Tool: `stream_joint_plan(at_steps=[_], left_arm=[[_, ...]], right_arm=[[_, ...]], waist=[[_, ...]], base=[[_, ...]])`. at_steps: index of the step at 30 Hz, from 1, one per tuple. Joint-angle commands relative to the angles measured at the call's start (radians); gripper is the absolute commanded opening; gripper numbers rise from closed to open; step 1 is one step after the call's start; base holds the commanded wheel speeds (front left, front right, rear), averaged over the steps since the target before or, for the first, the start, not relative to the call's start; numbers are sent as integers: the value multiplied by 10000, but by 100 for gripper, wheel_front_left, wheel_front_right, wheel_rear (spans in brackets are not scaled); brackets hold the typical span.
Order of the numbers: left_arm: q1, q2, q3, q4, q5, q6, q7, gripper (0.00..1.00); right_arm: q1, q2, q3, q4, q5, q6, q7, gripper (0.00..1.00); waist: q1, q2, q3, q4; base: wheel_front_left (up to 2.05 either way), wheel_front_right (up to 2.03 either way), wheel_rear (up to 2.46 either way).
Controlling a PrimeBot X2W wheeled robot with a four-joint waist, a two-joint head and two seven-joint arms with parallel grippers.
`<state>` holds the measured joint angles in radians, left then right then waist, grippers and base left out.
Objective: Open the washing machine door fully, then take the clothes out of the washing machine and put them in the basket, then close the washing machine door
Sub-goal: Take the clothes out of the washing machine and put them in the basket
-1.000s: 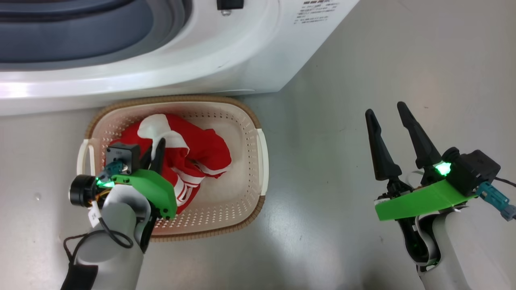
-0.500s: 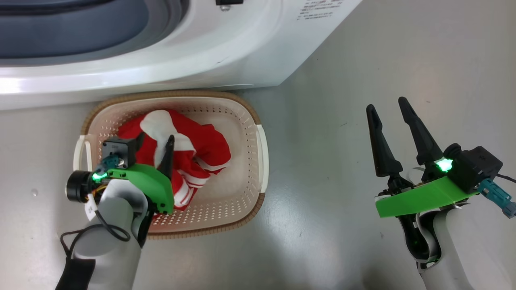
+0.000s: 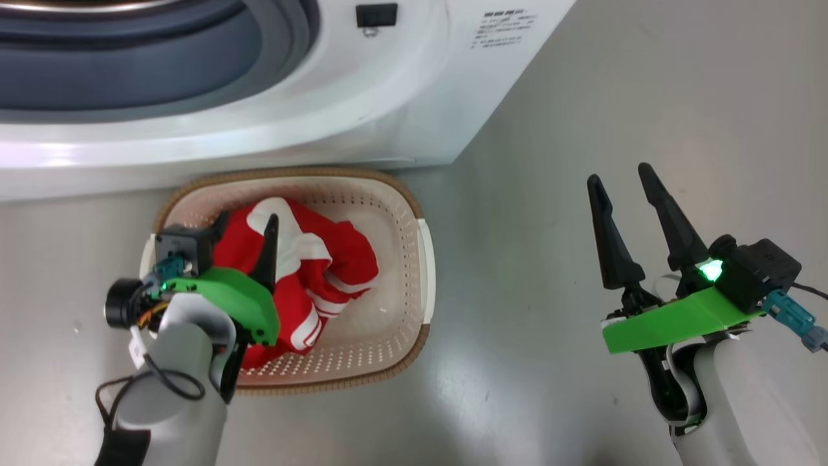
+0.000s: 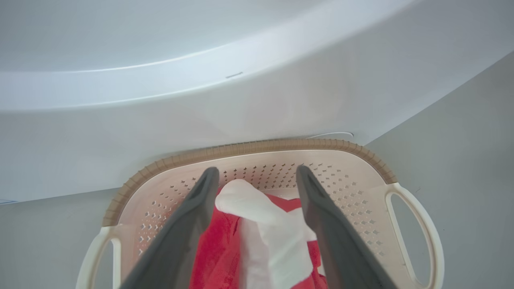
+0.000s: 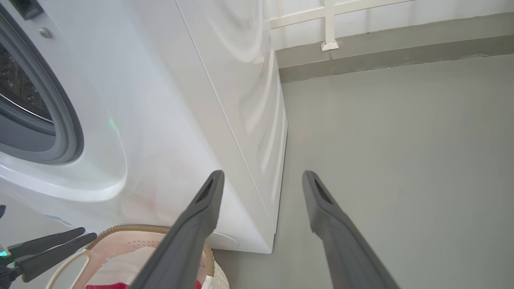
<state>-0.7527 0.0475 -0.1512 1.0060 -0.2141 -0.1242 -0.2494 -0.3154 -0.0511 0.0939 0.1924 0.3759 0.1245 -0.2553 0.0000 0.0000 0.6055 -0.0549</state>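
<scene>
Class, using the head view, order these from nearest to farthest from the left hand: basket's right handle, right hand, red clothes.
1. The red clothes, beneath the left hand, inside the basket.
2. The basket's right handle, on its far side.
3. The right hand, far right above the floor.

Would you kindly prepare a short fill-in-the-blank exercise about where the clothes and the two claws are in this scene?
The red clothes lie inside the ____, which stands in front of the washing machine. The left claw is ____, its fingers either side of a white patch of cloth. The right claw is open and empty above the bare ____.
Missing words: basket; open; floor.
</scene>
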Motion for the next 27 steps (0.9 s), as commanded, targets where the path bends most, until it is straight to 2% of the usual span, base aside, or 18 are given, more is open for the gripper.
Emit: stream_joint_plan(at_steps=[1, 27], left_arm=[[400, 228, 276, -236, -95, -56, -123, 100], [3289, 208, 1714, -3695, 610, -64, -124, 100]], right_arm=[[288, 9, 176, -182, -49, 62, -65, 100], [1632, 9, -117, 247, -542, 62, -65, 100]], waist=[[0, 0, -275, 45], [0, 0, -3253, 139]], base=[[0, 0, 0], [0, 0, 0]])
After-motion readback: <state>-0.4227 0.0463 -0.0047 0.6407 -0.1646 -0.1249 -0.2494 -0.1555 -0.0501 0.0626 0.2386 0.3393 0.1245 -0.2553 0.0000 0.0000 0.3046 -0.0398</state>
